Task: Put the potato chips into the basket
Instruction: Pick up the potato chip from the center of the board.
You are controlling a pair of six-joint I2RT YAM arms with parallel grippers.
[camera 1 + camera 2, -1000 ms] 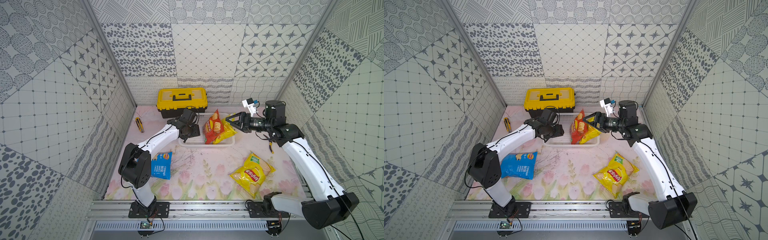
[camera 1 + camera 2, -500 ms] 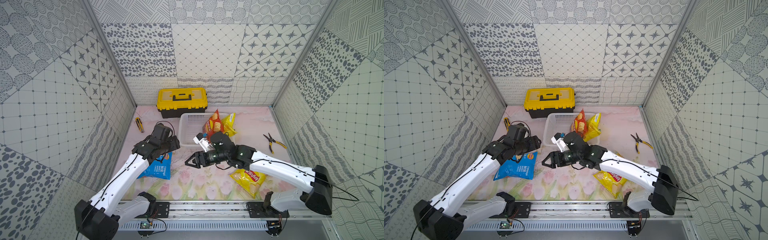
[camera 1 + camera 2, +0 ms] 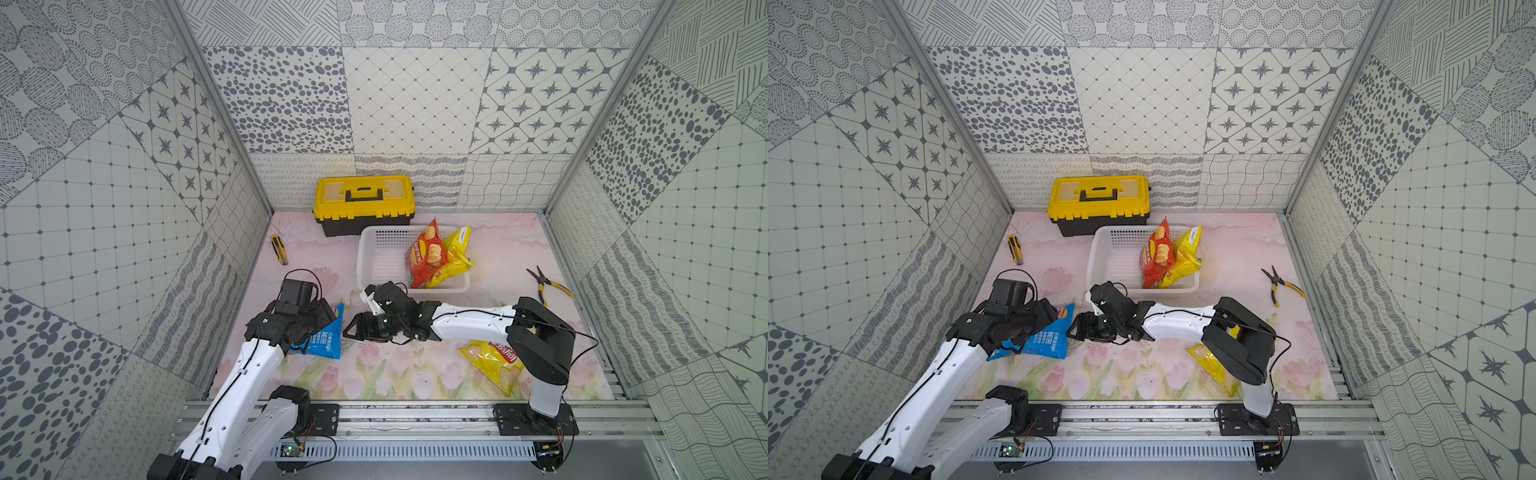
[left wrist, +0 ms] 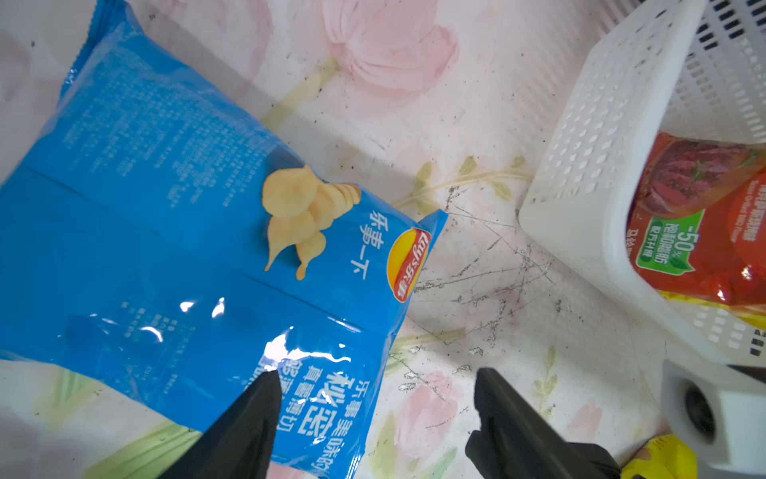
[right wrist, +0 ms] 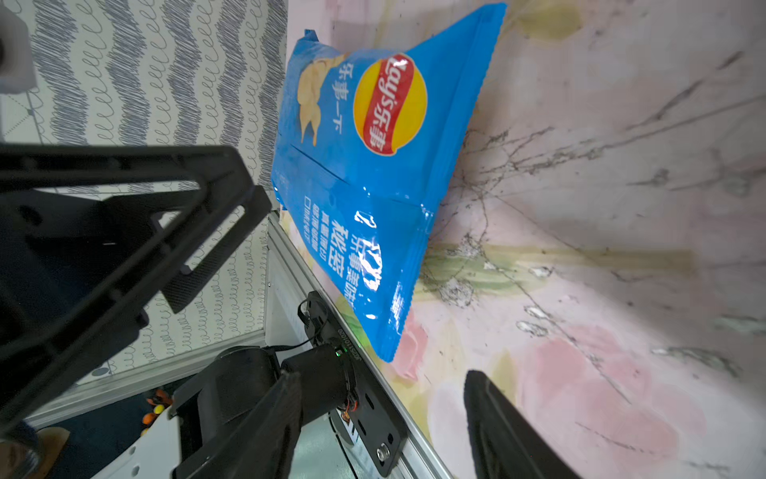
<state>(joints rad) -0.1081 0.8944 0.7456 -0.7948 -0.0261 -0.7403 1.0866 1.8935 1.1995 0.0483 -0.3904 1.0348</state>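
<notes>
Blue chip bag: flat, bare mat toward basket. Left gripper: spread wide, straddling bag edge, unclamped. Right gripper: part open, empty, beside bag.

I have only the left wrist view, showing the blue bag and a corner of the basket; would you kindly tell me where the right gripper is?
Observer: The right gripper is low over the table, jaws open, aimed at the blue bag, whose corner lies just ahead of them.
Operator: Thank you. Are any other bags outside the basket?
Observer: Yes, one yellow bag lies on the table, partly under the right arm.
</notes>
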